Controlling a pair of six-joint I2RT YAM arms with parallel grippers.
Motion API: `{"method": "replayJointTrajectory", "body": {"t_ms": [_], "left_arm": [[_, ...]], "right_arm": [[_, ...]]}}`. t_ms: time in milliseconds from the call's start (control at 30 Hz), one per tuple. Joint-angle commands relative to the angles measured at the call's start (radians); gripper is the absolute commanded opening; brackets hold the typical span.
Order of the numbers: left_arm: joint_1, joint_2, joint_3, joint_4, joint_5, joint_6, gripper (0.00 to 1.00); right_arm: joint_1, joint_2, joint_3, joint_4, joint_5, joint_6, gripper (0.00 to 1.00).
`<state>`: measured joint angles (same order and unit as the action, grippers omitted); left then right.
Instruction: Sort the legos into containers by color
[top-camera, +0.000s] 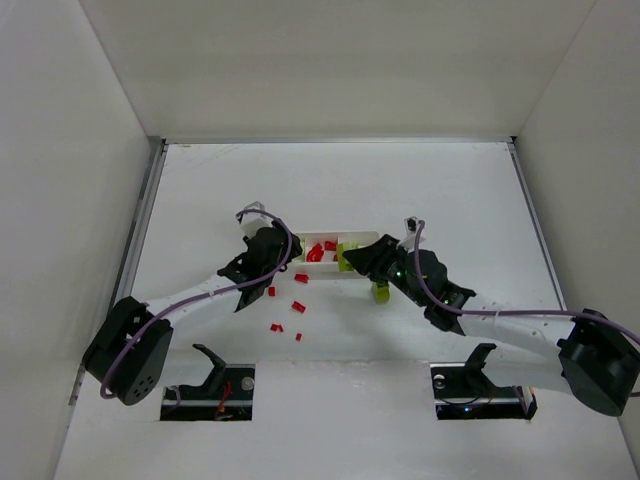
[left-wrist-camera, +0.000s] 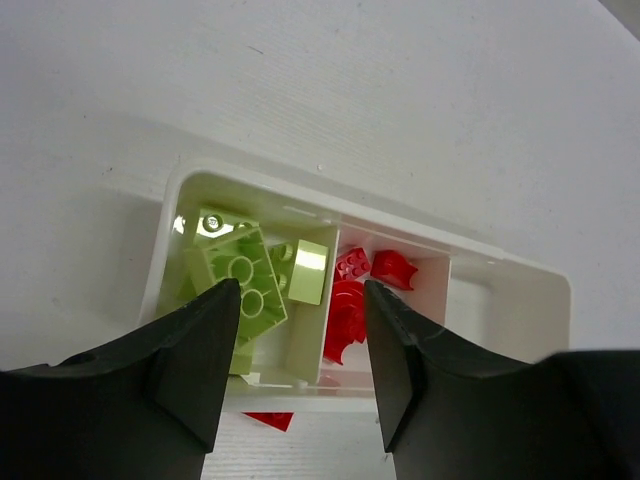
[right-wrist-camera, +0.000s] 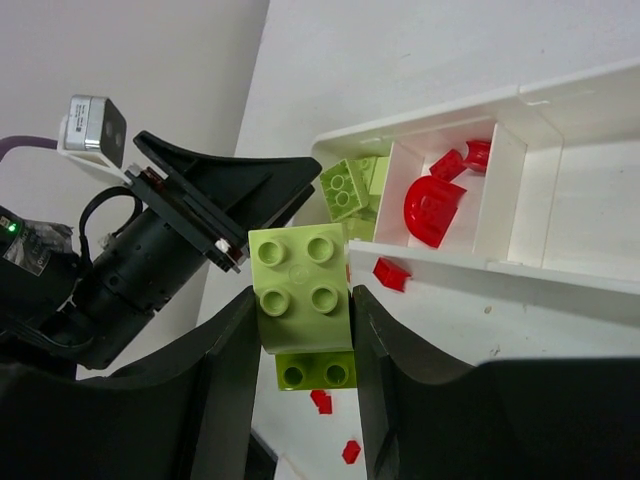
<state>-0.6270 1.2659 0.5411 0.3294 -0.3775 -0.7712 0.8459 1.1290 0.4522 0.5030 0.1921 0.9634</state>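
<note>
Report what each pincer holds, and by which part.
Right pincer clamps a yellow-green plastic studded brick by two opposite side walls. Left pincer is open over the white plastic tray, holding nothing.

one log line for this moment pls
left hand: open above tray | right hand: shut on yellow-green brick, near tray | loose red bricks on table

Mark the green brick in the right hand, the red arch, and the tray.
green brick (right-wrist-camera: 300, 290): right wrist view, studded top face.
red arch (right-wrist-camera: 418, 212): right wrist view, its curved body.
tray (left-wrist-camera: 500, 310): left wrist view, bare floor of empty compartment.
</note>
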Motion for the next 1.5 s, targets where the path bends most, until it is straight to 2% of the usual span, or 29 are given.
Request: {"method": "replayJointTrajectory", "body": {"t_ms": [0,167,367,533,867,1000,1467], "left_arm": [[-0.009,-0.055,0.031,-0.001,-0.018,-0.011,0.50],[-0.065,-0.235,-0.022,0.048,0.034,-0.124,0.49],[-0.109,-0.355,-0.150,0.272,0.121,-0.327,0.55],[-0.102,-0.326,-0.207,0.440,0.201,-0.408,0.57],[-0.096,-0.244,-0.250,0.666,0.244,-0.454,0.56],[-0.083,-0.247,-0.260,0.680,0.241,-0.471,0.54],[-0.063,-0.227,-0.254,0.675,0.247,-0.471,0.52]], "right_arm": [[0.008,0.003,0.049,0.032,0.017,-0.017,0.25],[-0.001,0.021,0.060,0.100,-0.029,0.032,0.24],[-0.054,0.100,0.085,0.244,-0.109,0.159,0.25],[-0.058,0.182,0.106,0.357,-0.140,0.251,0.25],[-0.055,0.362,0.126,0.630,-0.197,0.465,0.25],[-0.052,0.390,0.125,0.701,-0.194,0.508,0.25],[-0.051,0.426,0.126,0.743,-0.197,0.546,0.25]]}}
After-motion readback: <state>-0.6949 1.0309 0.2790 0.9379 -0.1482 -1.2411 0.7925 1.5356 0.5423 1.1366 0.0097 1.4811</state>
